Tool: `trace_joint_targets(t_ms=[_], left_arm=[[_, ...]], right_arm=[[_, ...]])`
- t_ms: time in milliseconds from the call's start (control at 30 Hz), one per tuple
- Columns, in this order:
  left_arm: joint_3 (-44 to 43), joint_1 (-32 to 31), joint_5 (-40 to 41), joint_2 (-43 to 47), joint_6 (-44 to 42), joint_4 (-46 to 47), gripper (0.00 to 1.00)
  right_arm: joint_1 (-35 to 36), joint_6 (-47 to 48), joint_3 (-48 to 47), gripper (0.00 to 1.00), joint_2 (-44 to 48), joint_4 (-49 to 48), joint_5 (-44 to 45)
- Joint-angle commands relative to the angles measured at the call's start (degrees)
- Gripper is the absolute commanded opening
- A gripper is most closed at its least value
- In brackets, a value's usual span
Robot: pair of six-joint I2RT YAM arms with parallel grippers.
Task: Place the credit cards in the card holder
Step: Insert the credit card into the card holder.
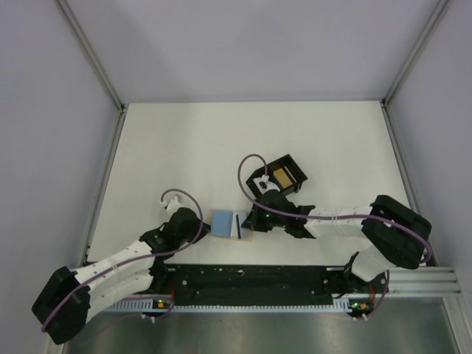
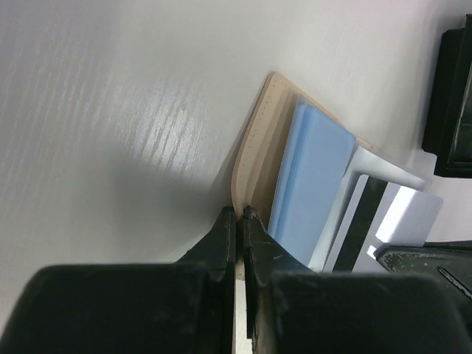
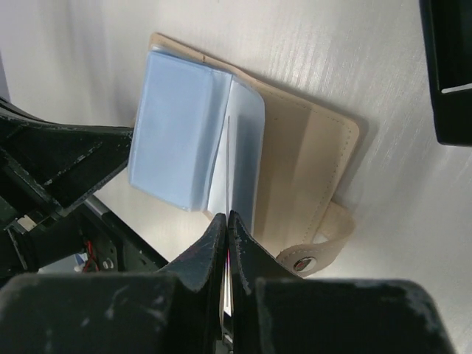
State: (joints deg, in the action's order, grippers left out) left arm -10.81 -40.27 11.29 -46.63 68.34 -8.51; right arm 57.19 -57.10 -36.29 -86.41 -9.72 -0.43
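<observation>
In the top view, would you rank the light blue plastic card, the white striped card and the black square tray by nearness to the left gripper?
1. Light blue card, right beside the left gripper.
2. White striped card, just beyond it.
3. Black square tray, farthest, back right.

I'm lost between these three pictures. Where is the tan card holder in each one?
Top external: card holder at centre, mostly covered.
Left wrist: mid-frame, tan edge.
Right wrist: centre-right, lying open.
Shared landmark: the light blue piece on it.
</observation>
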Motion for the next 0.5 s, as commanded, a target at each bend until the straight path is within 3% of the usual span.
trace_joint_targets(t_ms=[0,467], left_arm=[[1.7,-1.2,1.3,-0.4,2.5,1.9,0.0],[2.8,-3.2,3.7,0.7,6.2,1.7,0.0]], right_arm=[[-2.2,-2.9,2.4,0.0,-0.5,-11.9,-4.3],[-4.4,-7.5,4.3,0.0,-2.9,-14.2,-5.9]])
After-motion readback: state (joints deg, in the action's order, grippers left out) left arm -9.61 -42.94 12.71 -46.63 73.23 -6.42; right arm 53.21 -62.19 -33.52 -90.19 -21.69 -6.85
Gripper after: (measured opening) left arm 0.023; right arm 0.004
